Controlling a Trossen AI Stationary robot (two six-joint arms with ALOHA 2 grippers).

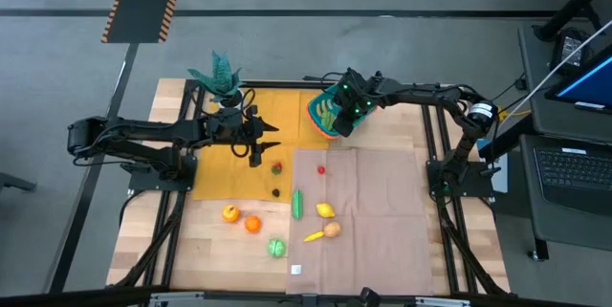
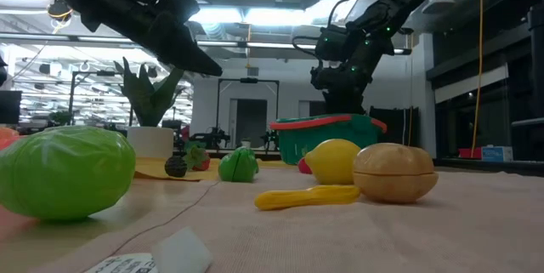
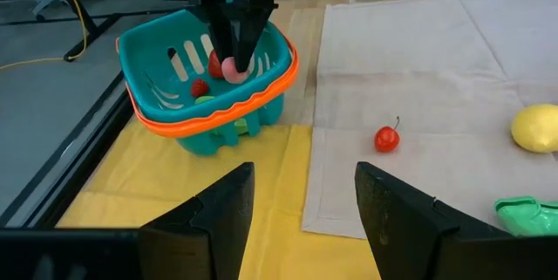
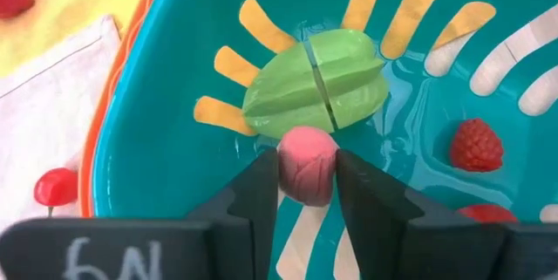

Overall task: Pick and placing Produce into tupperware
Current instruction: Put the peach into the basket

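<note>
The teal tupperware (image 1: 319,108) with an orange-red rim stands near the table's far edge, on the yellow mat's corner. My right gripper (image 4: 307,174) reaches down into it, shut on a small pink fruit (image 4: 307,163). A green star fruit (image 4: 316,95) and a raspberry (image 4: 476,145) lie on its slotted bottom. My left gripper (image 3: 303,200) is open above the yellow mat, left of the tupperware, and touches nothing. A cherry (image 3: 387,138), a lemon (image 1: 325,210), a green cucumber (image 1: 297,204), oranges (image 1: 252,223) and other produce lie scattered on the table. My right gripper pinches the pink fruit (image 3: 232,68) between its two fingertips (image 4: 261,184), one on each side. The fingers come from above, pointing down into the tupperware. The fruit sits low inside the walls, beside the green star fruit; whether it touches the bottom I cannot tell.
A teal potted plant (image 1: 218,77) in a white pot stands at the far left corner. A beige cloth (image 1: 382,211) covers the table's right half, the yellow mat (image 1: 229,173) the far left part. A strawberry (image 1: 276,166) and a dark berry (image 1: 275,191) lie near my left gripper.
</note>
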